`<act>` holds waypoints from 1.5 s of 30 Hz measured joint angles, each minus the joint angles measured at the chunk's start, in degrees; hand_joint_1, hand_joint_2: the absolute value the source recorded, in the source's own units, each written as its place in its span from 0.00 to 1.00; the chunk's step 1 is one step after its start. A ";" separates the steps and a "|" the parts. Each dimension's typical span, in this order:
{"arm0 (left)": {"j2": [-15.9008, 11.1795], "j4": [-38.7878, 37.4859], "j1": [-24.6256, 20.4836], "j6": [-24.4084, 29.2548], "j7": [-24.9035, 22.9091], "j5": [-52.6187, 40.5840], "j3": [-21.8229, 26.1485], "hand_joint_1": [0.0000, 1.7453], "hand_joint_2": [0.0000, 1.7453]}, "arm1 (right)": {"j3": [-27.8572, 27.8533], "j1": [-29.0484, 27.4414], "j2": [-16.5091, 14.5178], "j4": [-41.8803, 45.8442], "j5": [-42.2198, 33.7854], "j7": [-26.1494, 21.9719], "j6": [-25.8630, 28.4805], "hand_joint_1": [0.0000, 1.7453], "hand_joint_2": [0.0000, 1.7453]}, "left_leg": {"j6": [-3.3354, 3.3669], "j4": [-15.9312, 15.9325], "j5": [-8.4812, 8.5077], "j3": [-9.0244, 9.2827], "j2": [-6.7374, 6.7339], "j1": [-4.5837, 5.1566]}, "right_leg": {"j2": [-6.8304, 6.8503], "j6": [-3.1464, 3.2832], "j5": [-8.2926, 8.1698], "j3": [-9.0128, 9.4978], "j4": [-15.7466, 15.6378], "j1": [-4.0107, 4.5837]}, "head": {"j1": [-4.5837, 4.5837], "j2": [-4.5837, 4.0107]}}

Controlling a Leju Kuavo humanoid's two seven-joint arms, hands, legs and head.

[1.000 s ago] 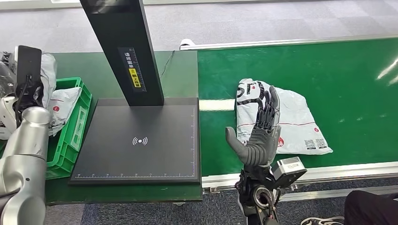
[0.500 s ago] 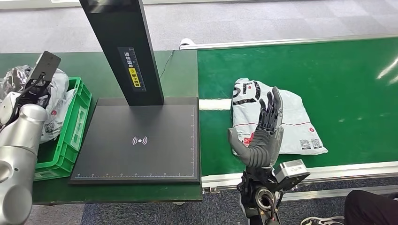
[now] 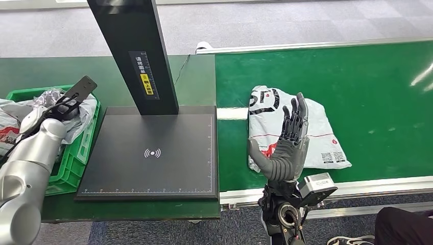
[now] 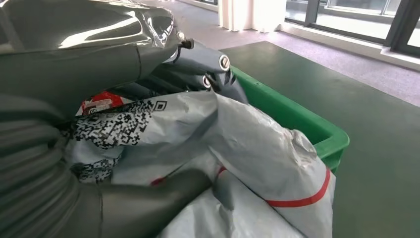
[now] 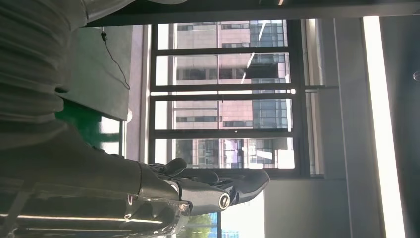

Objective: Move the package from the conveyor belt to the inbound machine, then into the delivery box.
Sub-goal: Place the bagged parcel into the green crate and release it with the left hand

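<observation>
A white package [image 3: 319,130] with black print and a red line lies flat on the green conveyor belt [image 3: 357,76]. My right hand [image 3: 287,145] stands open and upright at the belt's near edge, in front of that package, holding nothing; in the right wrist view the right hand [image 5: 198,188] has straight fingers. My left hand [image 3: 53,107] is open around another grey-white package [image 3: 84,115] in the green delivery box [image 3: 76,153]. Up close, this package [image 4: 257,148] sits between the thumb [image 4: 163,193] and the fingers [image 4: 198,64], in the box.
The black inbound machine plate [image 3: 153,153] with its tall column [image 3: 138,56] lies bare between box and belt. More bagged parcels [image 3: 10,127] fill the box. A person's dark leg and shoe [image 3: 403,224] are at the lower right, beyond the belt's metal rail [image 3: 367,186].
My left arm has lowered its package into the green box and opened its hand. The package on the belt has drifted slightly left. My right hand has barely moved.
</observation>
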State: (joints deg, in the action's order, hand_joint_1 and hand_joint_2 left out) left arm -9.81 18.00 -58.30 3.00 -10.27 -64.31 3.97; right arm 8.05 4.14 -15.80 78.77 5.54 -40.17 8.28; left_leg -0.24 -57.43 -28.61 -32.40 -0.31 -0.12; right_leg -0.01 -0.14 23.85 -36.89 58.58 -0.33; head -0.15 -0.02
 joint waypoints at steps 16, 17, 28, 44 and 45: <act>-0.91 12.43 3.99 28.98 41.91 32.55 17.25 0.00 1.00 | 0.45 -0.02 -0.31 -0.87 0.79 0.00 1.83 0.00 1.00 | -0.01 0.01 0.00 0.02 -0.04 -0.02 | -0.01 0.01 0.01 -0.01 0.04 0.00 | 0.01 -0.01; -0.84 14.36 5.09 28.66 44.35 35.71 18.30 0.00 1.00 | 0.59 -0.04 -0.31 -0.91 0.74 0.00 2.04 0.00 1.00 | -0.01 0.01 0.00 0.02 -0.05 -0.01 | -0.01 0.01 0.01 -0.01 0.03 0.00 | 0.01 -0.01; 6.84 50.80 33.29 28.32 50.51 58.43 17.25 0.00 1.00 | 1.05 -1.06 -0.31 -1.14 1.45 0.00 3.11 0.00 1.00 | 0.02 0.02 -0.22 0.15 -0.34 0.10 | -0.21 -0.06 0.13 0.00 -0.02 -0.06 | 0.01 0.00; 15.87 81.47 53.77 32.39 50.64 58.91 2.03 0.00 1.00 | 0.04 -1.95 -0.28 -2.39 2.11 0.00 2.63 0.00 1.00 | 0.10 0.02 -0.28 0.10 -0.03 0.05 | -0.03 -0.18 0.21 0.07 -0.02 -0.03 | 0.02 -0.01; 15.93 81.73 53.89 32.39 50.64 58.92 1.92 0.00 1.00 | 0.03 -1.95 -0.28 -2.41 2.12 0.00 2.62 0.00 1.00 | 0.10 0.02 -0.28 0.10 -0.03 0.05 | -0.03 -0.18 0.21 0.08 -0.02 -0.03 | 0.02 -0.01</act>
State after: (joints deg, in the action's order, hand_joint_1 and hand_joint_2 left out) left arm 6.12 99.73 -4.41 35.39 40.36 -5.40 5.89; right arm 8.09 2.19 -16.09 76.36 7.66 -40.17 10.91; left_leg -0.14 -57.41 -28.88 -32.30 -0.34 -0.08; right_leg -0.05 -0.32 24.06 -36.82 58.56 -0.37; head -0.13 -0.02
